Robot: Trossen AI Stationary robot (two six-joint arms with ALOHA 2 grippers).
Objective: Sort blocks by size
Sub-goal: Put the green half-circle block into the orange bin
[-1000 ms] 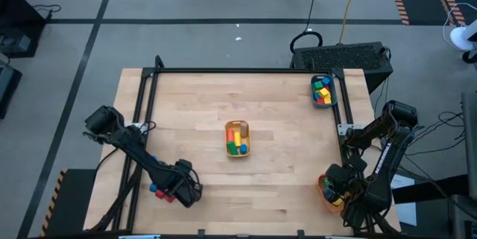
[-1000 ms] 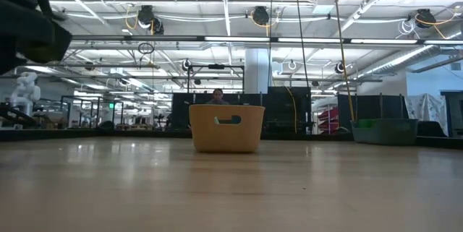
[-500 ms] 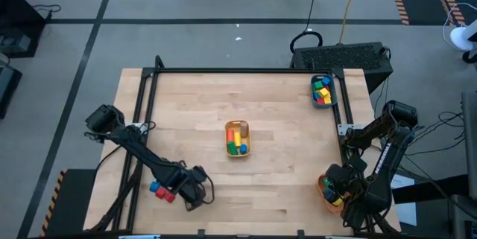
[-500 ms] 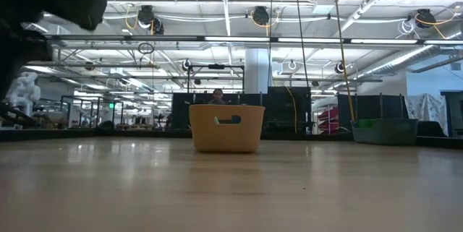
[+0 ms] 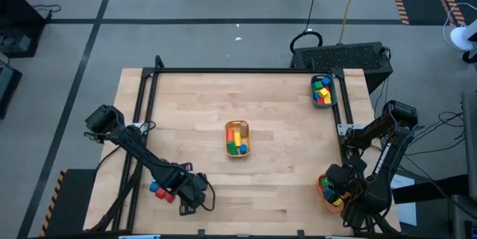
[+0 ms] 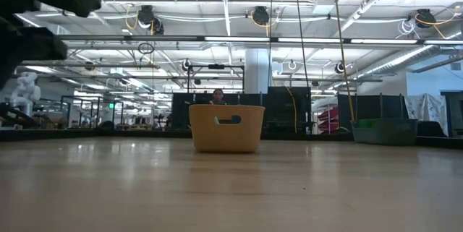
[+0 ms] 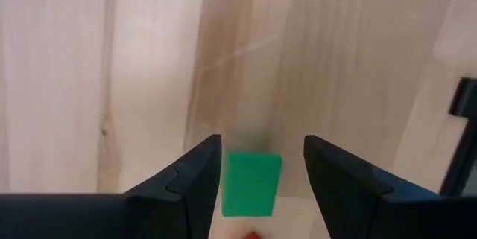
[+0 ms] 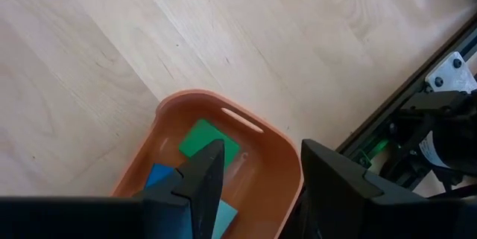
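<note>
A wooden bench [image 5: 186, 112] carries three bins, each holding sorted blocks, which suggests sorting is well along. A yellow bin [image 5: 238, 138] sits at the bench's centre with red, yellow, green and blue blocks inside. A teal bin [image 5: 323, 91] sits at the far right corner, also filled. An orange bin [image 5: 329, 193] sits at the near right edge, with green and blue blocks [image 8: 209, 139] inside.

The left tool [image 5: 195, 196] hangs low near the bench's near left corner, its arm stretched across from the left edge. Its fingers stand apart above a green block [image 7: 252, 183], which still lies on the bench. A red and a blue block [image 5: 159, 190] lie just beside it.

The right tool [image 8: 257, 176] hovers over the orange bin, fingers apart, holding nothing visible.
</note>
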